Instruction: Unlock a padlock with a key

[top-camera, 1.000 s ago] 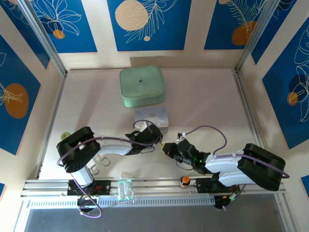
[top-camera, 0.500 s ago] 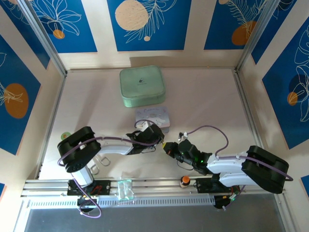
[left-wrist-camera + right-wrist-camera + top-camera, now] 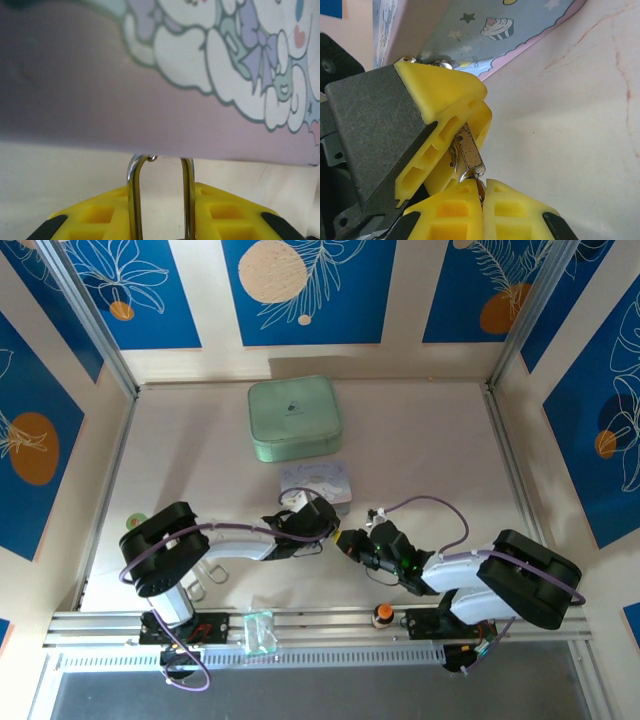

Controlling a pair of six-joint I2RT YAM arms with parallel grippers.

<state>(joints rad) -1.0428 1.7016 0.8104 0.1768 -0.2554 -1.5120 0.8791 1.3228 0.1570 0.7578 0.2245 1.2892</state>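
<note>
Two arms, two grippers, one padlock, one key, one tin, one case and one knob.

The left arm [image 3: 235,543] lies low and reaches from the near left corner towards the middle of the bench [image 3: 430,460]. The right arm [image 3: 455,575] folds in from the near right corner to meet it. The two grippers sit tip to tip, just on the near side of the pale blue tin [image 3: 318,480].

The left gripper [image 3: 162,217] is closed onto the padlock [image 3: 132,195]. The thin, shiny, round-wire silver shackle rises from between its ribbed yellow fingers [image 3: 100,217] towards the tin's cartoon-printed wall.

The right gripper [image 3: 482,205] has its yellow fingers pressed almost together, pinching the key [image 3: 480,189], a thin metal sliver in the seam. A flat, scuffed metal piece with bright edges runs from there up between the left gripper's fingers. Whether it is lock body or key blade cannot be told.

A rounded, square mint-green case [image 3: 295,418] sits near the far edge. An orange-topped knob [image 3: 381,614] stands at the near edge by the right arm's base.
</note>
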